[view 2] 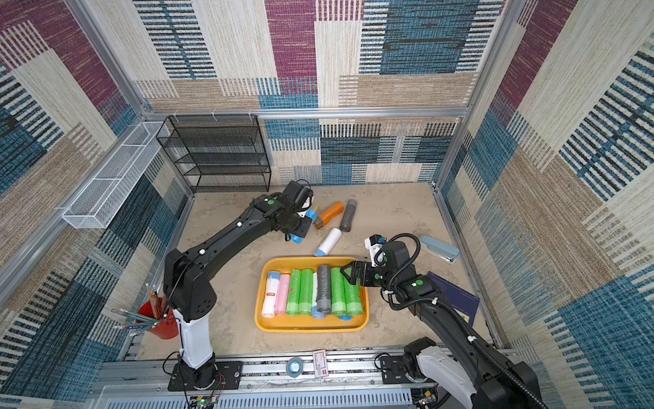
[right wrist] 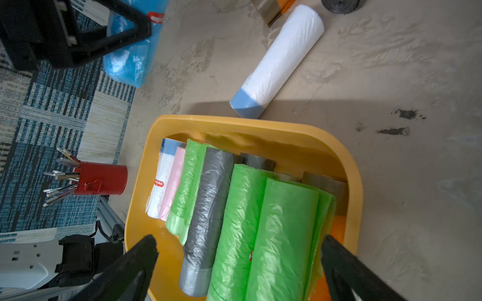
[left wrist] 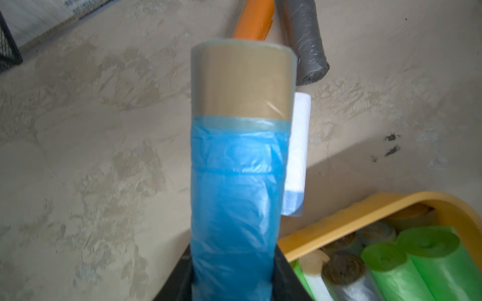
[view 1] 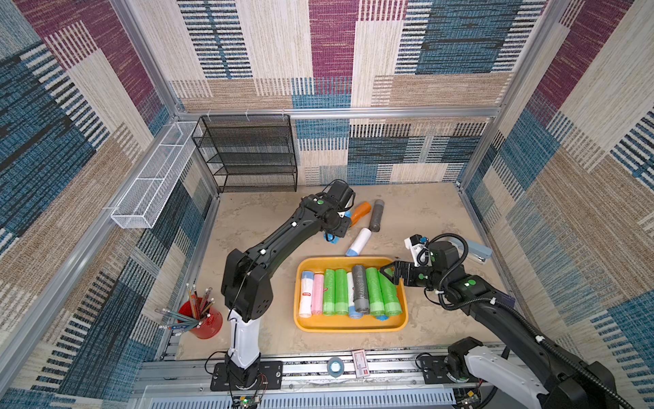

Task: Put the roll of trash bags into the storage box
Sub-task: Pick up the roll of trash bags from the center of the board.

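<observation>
My left gripper is shut on a blue roll of trash bags with a tan band at its far end; its black fingers press both sides of the roll. It is over the table behind the storage box, a shallow yellow-orange tray holding several green, grey, pink and white rolls. In a top view the blue roll sticks out below the wrist. My right gripper hangs open over the tray's right end, its jaws wide above two green rolls, gripping nothing.
Loose on the table behind the tray lie an orange roll, a grey roll and a white roll with a blue end. A red pencil cup is front left, a stapler right, a black mesh rack at the back.
</observation>
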`<state>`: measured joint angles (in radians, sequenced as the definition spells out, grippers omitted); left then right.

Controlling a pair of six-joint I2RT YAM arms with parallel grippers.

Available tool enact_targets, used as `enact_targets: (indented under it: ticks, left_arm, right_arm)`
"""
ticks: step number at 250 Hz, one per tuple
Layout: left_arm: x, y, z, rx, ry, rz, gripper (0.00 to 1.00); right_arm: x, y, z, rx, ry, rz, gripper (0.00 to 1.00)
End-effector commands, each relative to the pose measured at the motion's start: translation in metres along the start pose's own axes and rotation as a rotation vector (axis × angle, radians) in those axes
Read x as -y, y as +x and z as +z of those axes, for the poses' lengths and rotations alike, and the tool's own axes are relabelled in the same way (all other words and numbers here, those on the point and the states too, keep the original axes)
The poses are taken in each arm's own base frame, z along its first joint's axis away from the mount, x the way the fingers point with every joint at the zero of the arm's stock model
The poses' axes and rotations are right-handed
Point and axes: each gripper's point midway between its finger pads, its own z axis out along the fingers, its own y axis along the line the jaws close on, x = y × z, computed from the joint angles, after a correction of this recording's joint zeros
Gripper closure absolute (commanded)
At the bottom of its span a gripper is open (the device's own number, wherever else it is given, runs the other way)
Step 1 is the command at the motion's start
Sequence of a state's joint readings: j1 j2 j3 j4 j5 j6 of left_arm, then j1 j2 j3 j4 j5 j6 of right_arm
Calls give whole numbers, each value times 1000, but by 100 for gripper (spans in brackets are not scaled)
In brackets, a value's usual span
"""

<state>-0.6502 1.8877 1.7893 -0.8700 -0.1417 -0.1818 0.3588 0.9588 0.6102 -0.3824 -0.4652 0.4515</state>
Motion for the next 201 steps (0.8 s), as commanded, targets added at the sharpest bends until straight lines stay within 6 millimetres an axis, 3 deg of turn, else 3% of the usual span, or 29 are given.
enact_targets:
  ticks: [1, 60, 121, 159, 201]
  left_arm:
    - [-3, 26, -20, -21, 24, -167, 60]
    - [-21, 90, -63, -15, 28, -358, 60]
    - [-21, 162, -68, -71, 86, -591, 60]
    - [-10, 179, -60, -75, 158, -678, 60]
    - [7, 177, -54, -62, 224, -691, 60]
  right_arm:
    - [-5, 14, 1, -66, -42, -5, 1]
    - [-15, 14, -4, -53, -88, -17, 1]
    - [-29, 17, -2, -61, -164, -17, 0]
    - [-45, 20, 1, -73, -234, -16, 1]
    - [-62, 31, 7, -109, -278, -25, 1]
